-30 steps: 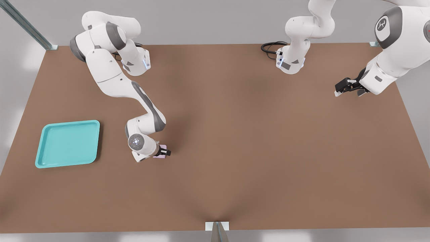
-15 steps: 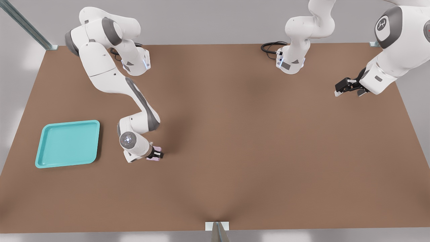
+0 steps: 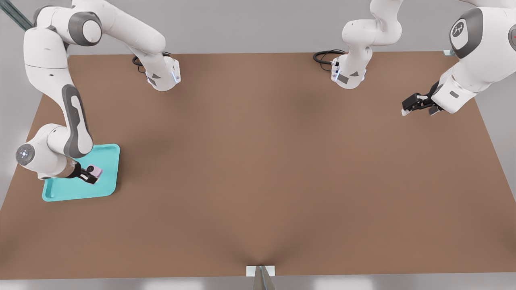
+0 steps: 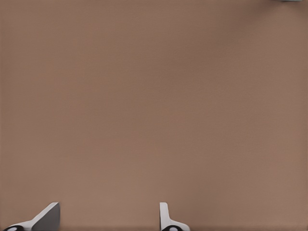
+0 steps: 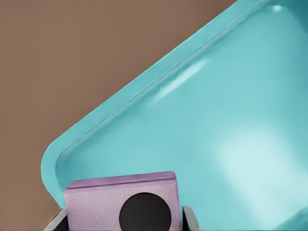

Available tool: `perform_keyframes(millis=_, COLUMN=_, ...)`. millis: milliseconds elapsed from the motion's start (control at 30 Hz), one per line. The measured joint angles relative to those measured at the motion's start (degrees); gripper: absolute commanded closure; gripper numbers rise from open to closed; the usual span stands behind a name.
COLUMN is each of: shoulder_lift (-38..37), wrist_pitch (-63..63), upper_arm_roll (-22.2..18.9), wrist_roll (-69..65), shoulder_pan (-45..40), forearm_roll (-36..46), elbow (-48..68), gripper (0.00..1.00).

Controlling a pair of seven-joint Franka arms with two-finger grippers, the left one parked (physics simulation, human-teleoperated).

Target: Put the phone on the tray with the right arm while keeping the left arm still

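Over one tray (image 3: 109,161), claw (image 3: 93,175) gripping one phone (image 3: 96,172)

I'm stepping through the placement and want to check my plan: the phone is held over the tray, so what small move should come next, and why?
Probably lower a little, then release. The gripper holds the phone over the tray, inside its rim. Whether the phone touches the floor cannot be told, so a short descent seems safer than dropping it.

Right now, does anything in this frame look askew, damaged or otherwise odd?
Nothing stands out. The tool holds the phone over the tray, which lies flat and intact on the table. No spill or damage shows.
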Motion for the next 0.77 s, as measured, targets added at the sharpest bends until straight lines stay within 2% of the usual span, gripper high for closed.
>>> perform_keyframes(millis=67, shoulder_lift=2.59, wrist_pitch=0.7, upper_arm_roll=-0.03, wrist_roll=-3.98, shoulder_pan=-2.9, forearm_roll=-0.05, elbow=0.68, gripper=0.21)
perform_keyframes(millis=100, shoulder_lift=3.46, wrist_pitch=1.04, upper_arm_roll=-0.06, wrist_roll=-5.78, shoulder_pan=-3.53, forearm_roll=-0.11, elbow=0.8, gripper=0.01)
perform_keyframes(millis=233, shoulder_lift=3.26, wrist_pitch=1.36, upper_arm_roll=0.88, wrist_roll=-12.02, shoulder_pan=-3.97, forearm_roll=-0.33, elbow=4.17, gripper=0.0)
perform_keyframes(millis=333, shoulder_lift=0.56, wrist_pitch=-5.8, upper_arm_roll=6.84, wrist_roll=-16.09, shoulder_pan=-2.54, forearm_roll=-0.55, elbow=20.9, gripper=0.0)
perform_keyframes(millis=433, shoulder_lift=-7.03, wrist_pitch=-14.01, upper_arm_roll=12.23, wrist_roll=-18.04, shoulder_pan=7.28, forearm_roll=-2.5, elbow=27.03, gripper=0.0)
perform_keyframes(millis=467, shoulder_lift=-11.06, wrist_pitch=-16.93, upper_arm_roll=7.64, wrist_roll=-18.0, shoulder_pan=15.0, forearm_roll=-2.51, elbow=27.34, gripper=0.0)
perform_keyframes(millis=500, shoulder_lift=-15.03, wrist_pitch=-19.97, upper_arm_roll=-2.33, wrist_roll=-17.92, shoulder_pan=25.53, forearm_roll=-1.03, elbow=27.4, gripper=0.0)
perform_keyframes(millis=533, shoulder_lift=-18.98, wrist_pitch=-22.95, upper_arm_roll=-10.01, wrist_roll=-17.83, shoulder_pan=32.85, forearm_roll=0.32, elbow=26.62, gripper=0.0)
perform_keyframes(millis=567, shoulder_lift=-22.34, wrist_pitch=-25.51, upper_arm_roll=-13.99, wrist_roll=-17.73, shoulder_pan=36.27, forearm_roll=1.41, elbow=24.65, gripper=0.0)
perform_keyframes(millis=633, shoulder_lift=-27.23, wrist_pitch=-29.01, upper_arm_roll=-16.9, wrist_roll=-17.54, shoulder_pan=37.79, forearm_roll=3.01, elbow=18.83, gripper=0.0)
perform_keyframes(millis=767, shoulder_lift=-29.71, wrist_pitch=-32.23, upper_arm_roll=-17.65, wrist_roll=-17.22, shoulder_pan=35.72, forearm_roll=4.46, elbow=14.87, gripper=0.0)
